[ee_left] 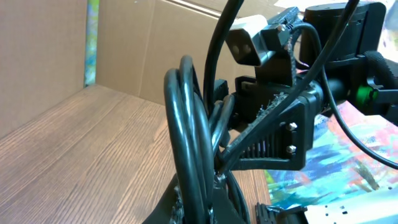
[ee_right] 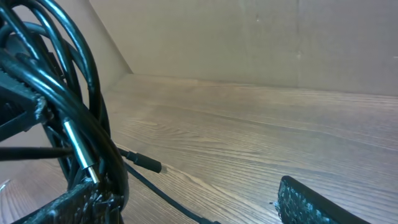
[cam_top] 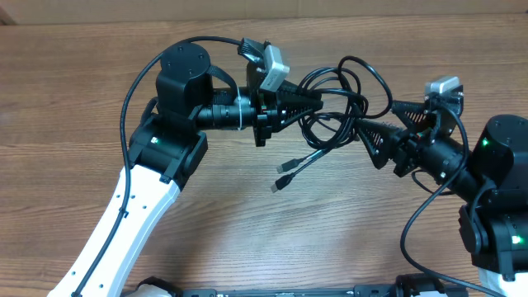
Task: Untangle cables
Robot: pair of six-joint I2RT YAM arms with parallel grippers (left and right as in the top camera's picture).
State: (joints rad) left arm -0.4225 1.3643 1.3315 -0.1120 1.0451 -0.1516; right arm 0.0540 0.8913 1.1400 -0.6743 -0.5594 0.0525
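The cables are thin black cords tangled in loops between the two arms. Two plug ends hang in the air below the tangle. My left gripper points right and is shut on a bundle of the loops. In the left wrist view the cords rise from between its fingers. My right gripper points left at the tangle and stands open. In the right wrist view the cables lie against its left finger, and the right finger stands well apart. A plug hangs above the table.
The wooden table carries both arms. Thick black robot cables arc over the left arm and beside the right arm. A cardboard wall backs the table. A colourful sheet shows in the left wrist view.
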